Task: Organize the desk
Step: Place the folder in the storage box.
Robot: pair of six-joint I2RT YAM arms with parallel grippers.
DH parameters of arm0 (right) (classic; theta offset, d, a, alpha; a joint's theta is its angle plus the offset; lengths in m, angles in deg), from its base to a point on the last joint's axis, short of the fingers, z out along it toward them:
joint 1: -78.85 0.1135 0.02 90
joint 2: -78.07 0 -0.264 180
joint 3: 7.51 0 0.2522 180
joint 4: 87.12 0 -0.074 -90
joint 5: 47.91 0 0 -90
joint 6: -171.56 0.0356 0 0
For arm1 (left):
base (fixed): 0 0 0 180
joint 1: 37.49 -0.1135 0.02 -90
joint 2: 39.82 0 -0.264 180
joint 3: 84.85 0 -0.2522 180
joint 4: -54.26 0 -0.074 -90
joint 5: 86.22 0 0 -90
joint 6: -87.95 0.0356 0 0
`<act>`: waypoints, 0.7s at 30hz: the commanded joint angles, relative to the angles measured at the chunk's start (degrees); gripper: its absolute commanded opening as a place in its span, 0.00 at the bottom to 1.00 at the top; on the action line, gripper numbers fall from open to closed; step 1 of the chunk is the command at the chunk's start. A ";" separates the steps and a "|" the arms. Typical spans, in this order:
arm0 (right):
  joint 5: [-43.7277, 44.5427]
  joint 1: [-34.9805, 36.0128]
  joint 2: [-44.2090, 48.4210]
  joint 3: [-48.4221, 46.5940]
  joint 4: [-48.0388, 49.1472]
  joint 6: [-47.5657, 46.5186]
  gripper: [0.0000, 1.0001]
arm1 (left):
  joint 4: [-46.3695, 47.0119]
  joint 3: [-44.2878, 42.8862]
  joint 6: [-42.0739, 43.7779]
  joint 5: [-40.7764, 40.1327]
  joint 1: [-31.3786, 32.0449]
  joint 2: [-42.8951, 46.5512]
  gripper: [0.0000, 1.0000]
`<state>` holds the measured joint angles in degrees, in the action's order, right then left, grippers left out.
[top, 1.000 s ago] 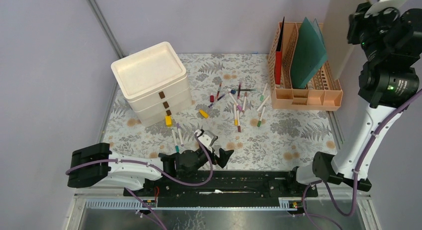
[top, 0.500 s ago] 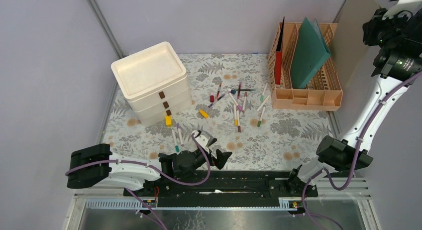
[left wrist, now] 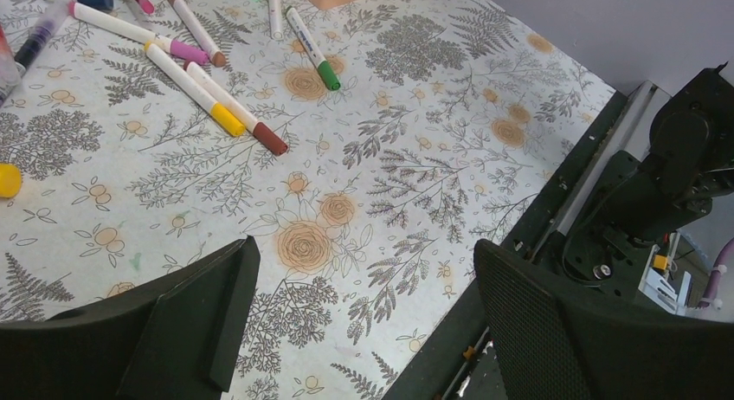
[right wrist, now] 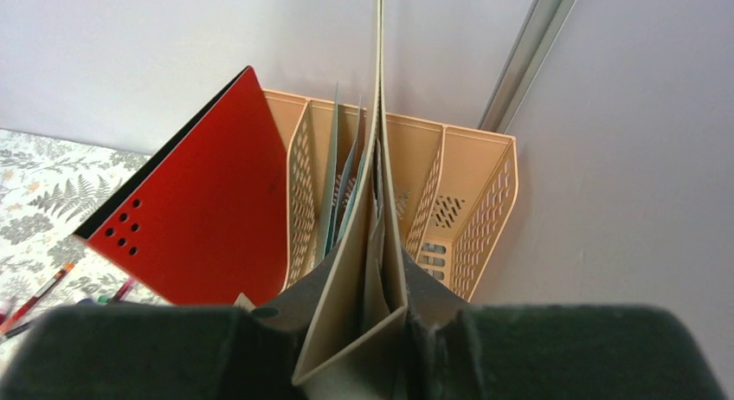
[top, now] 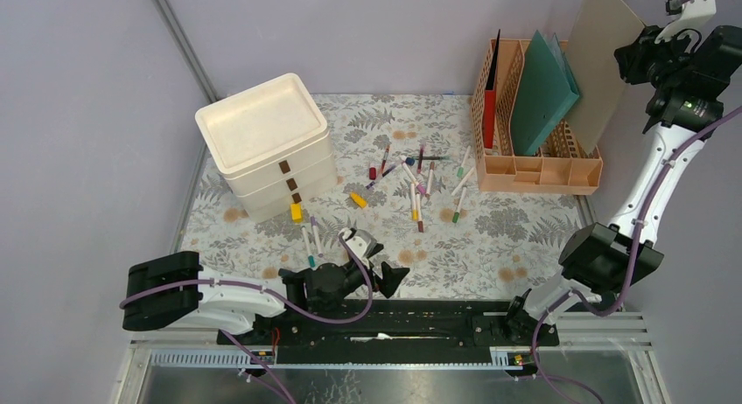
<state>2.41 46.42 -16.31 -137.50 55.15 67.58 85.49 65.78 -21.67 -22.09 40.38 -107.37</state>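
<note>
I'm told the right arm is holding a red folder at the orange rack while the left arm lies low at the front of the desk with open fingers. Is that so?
Nearly. The folder in the right gripper is the beige folder, not a red one; the red folder stands in the orange rack, as the right wrist view shows. The left gripper does lie low over the desk, jaws open.

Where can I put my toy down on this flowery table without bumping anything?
The biggest bare patch of the desk is front right, with the orange file rack behind it and the markers to its left. A smaller one lies in front of the white drawer stack. The middle is crowded with markers.
</note>
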 commanded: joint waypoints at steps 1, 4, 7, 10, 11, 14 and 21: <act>0.41 -0.22 -0.88 2.27 12.65 1.85 0.00 | 3.80 -0.47 -1.20 1.64 -0.67 -1.38 0.99; -1.85 -0.23 -1.89 3.98 15.53 2.33 0.00 | 4.08 -1.21 -1.32 2.07 -0.99 -2.78 0.99; -4.17 -0.22 -2.26 7.61 19.93 3.23 0.00 | 4.25 -2.03 -1.38 2.84 -1.41 -4.36 0.99; -5.46 -0.26 -1.88 13.65 27.95 4.76 0.00 | 4.14 -2.93 -1.54 3.96 -1.94 -5.89 0.99; -6.19 -0.25 -1.85 15.59 31.15 5.24 0.00 | 4.08 -3.19 -1.61 4.23 -2.16 -6.14 0.99; -7.50 -0.24 -2.40 20.10 37.05 6.72 0.00 | 3.93 -4.01 -1.74 4.95 -2.68 -7.10 0.99; -8.15 -0.19 -3.07 31.23 51.57 8.25 0.00 | 3.79 -5.48 -2.24 6.52 -4.00 -9.62 0.99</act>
<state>-2.77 46.42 -19.72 -109.61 90.23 73.83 86.52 62.70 -23.09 -17.74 37.23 -115.43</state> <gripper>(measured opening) 0.213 0.987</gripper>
